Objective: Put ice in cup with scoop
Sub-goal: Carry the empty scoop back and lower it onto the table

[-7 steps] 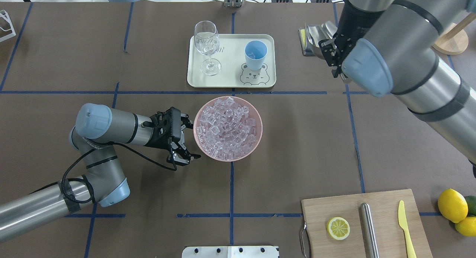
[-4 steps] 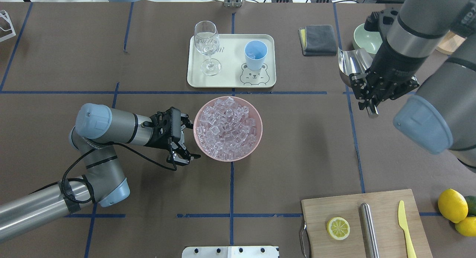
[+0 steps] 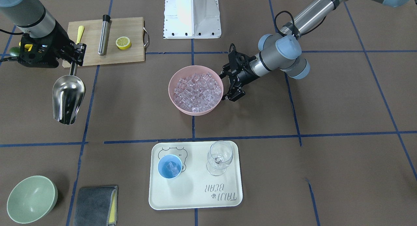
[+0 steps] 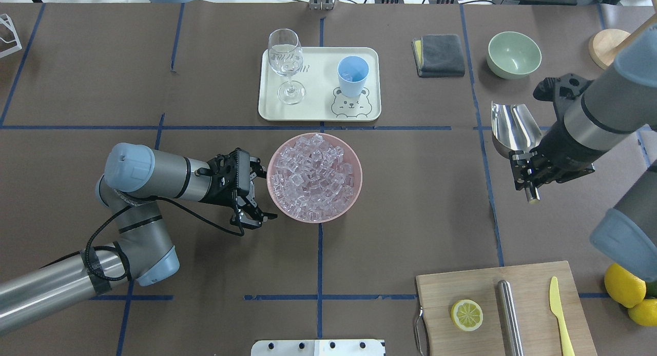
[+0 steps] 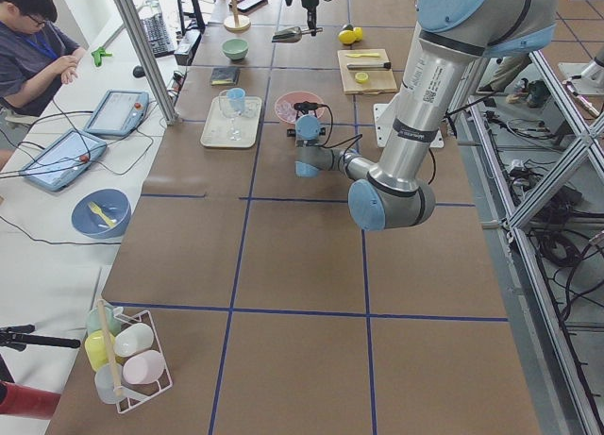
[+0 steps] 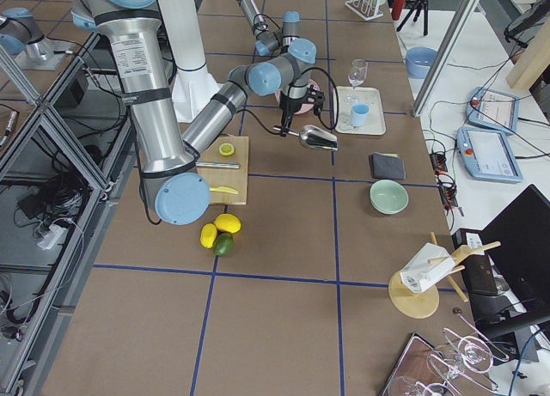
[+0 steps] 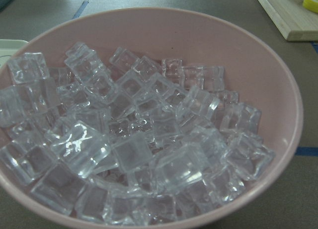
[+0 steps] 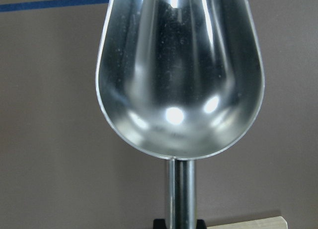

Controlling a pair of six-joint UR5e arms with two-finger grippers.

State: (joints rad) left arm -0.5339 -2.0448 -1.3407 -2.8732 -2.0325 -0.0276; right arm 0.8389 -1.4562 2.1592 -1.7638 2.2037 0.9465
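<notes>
Gripping one empty scoop [image 4: 513, 126], right claw [image 4: 527, 170] hangs apart from one cup [image 4: 353, 74].

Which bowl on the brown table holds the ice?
The pink bowl by the left hand, heaped with ice; the pale-green bowl is empty.

One cup [image 4: 353, 75] and one wine glass [image 4: 285, 58] on one tray [image 4: 318, 107], one scoop [image 4: 513, 126], many ice cubes [image 4: 314, 176].

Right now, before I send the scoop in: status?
Right gripper shut on scoop handle; scoop empty, held apart from pink bowl. Left gripper open, fingers beside bowl rim. Ice piled in bowl, some in cup. Nothing between scoop and bowl.
</notes>
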